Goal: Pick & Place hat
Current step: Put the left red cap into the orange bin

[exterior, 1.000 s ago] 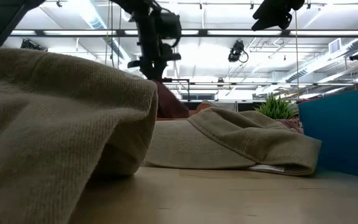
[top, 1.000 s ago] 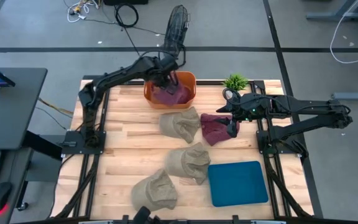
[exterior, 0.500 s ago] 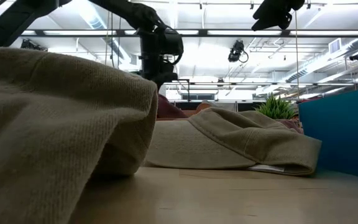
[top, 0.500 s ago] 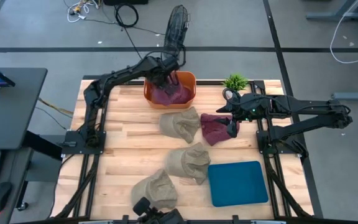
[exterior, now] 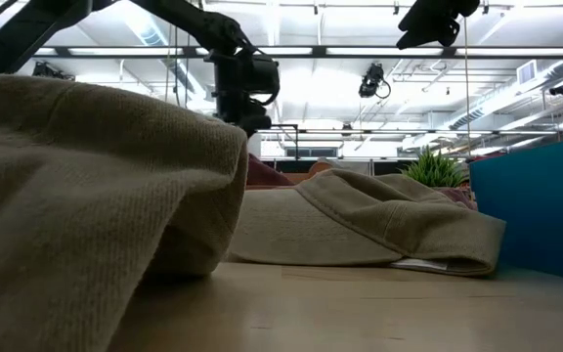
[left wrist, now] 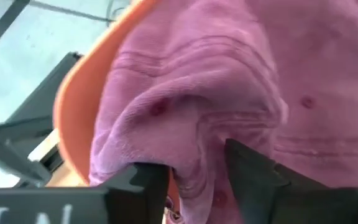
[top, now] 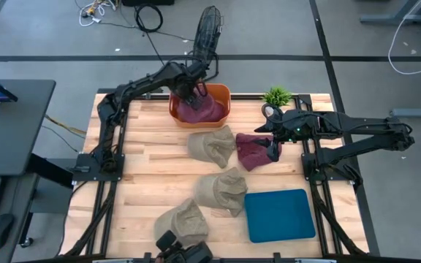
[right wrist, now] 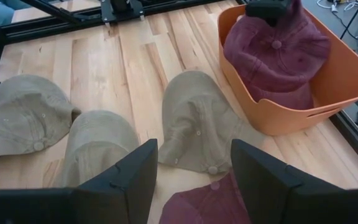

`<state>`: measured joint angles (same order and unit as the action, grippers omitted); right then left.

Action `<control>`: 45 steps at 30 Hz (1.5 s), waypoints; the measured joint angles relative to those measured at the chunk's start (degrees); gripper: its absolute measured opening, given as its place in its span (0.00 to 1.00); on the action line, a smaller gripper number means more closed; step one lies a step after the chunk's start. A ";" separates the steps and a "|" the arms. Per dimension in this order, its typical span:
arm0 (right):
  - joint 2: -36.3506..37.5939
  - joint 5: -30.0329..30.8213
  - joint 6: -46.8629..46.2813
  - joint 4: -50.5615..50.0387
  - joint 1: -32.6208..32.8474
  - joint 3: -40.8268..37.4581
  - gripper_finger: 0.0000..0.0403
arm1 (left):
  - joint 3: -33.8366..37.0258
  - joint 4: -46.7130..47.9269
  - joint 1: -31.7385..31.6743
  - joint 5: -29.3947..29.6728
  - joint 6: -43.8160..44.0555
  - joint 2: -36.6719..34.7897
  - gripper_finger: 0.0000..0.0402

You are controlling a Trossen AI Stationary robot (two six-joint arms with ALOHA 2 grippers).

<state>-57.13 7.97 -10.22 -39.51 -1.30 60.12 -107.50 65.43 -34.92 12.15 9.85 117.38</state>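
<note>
An orange bin (top: 226, 96) stands at the table's far edge with a maroon hat (right wrist: 278, 56) lying in it. My left gripper (top: 191, 89) is right above that hat, open, its fingers on either side of a raised fold (left wrist: 194, 134) of the cloth. A second maroon hat (top: 251, 152) lies on the table right of centre. My right gripper (top: 272, 150) hovers open at that hat's right side. Three tan hats (top: 212, 145) (top: 221, 190) (top: 183, 223) rest on the wood. My left gripper comes at the maroon hat in the bin from above, one finger (left wrist: 148, 180) on each side of a raised fold. I cannot tell whether the fingers touch the cloth. The hat rests in the bin.
A blue tray (top: 280, 214) lies at the near right of the table. A small green plant (top: 276, 96) stands right of the bin. A black wire fan (top: 207, 33) stands on the floor behind the bin. Bare wood shows along the table's left side (top: 141, 161).
My left gripper has come down a little over the orange bin. The maroon hat, which hung below it a second ago, has sunk and now lies in the bin.
</note>
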 joint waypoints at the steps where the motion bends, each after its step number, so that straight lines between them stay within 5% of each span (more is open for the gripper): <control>1: -0.02 -0.01 -0.01 0.00 0.00 0.00 0.52 | -0.03 0.15 0.24 -0.44 -0.33 -0.03 0.42; 12: -0.04 -0.02 -1.33 -0.02 0.00 0.00 0.52 | -13.41 8.52 2.72 4.82 -1.29 -5.03 0.42; 16: -0.04 -0.03 -1.33 -0.02 0.02 0.00 0.52 | -15.14 9.55 3.79 1.63 -2.61 -5.60 0.36; 24: -0.04 0.07 -1.33 -0.14 0.00 0.00 0.52 | -0.33 5.03 7.07 -4.93 -1.68 -4.94 0.03; 31: -0.04 0.11 -1.33 -0.20 0.00 0.00 0.52 | 10.51 -1.16 6.98 -6.51 -0.14 -4.94 0.01; 45: -0.04 0.12 -1.33 -0.28 0.00 0.00 0.52 | 21.40 -14.14 1.05 -6.52 1.55 -4.98 0.00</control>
<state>-57.17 8.09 -11.55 -39.79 -1.30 60.12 -86.11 51.29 -33.87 5.63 11.40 112.40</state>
